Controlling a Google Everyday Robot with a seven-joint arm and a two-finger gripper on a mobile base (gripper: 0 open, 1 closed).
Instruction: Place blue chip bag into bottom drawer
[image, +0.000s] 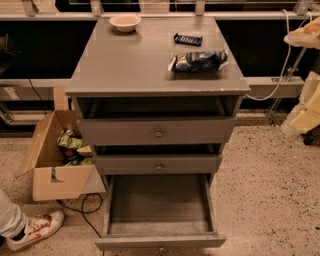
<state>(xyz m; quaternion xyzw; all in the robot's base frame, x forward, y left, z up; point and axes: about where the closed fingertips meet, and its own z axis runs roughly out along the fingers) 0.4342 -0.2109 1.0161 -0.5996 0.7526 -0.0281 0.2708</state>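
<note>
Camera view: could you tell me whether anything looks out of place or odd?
Nothing looks spilled or damaged. The bottom drawer stands open, the blue chip bag lies on the cabinet top, and the gripper hangs at the right edge.

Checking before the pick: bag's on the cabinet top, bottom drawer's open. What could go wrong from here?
1. The blue chip bag lies near the black bar; a loose grasp may knock the bar.
2. The bottom drawer sits low beneath the top drawer and middle drawer; a high release could hit their fronts.
3. The gripper is off at the right edge beside a white cable, which the arm might snag.
</note>
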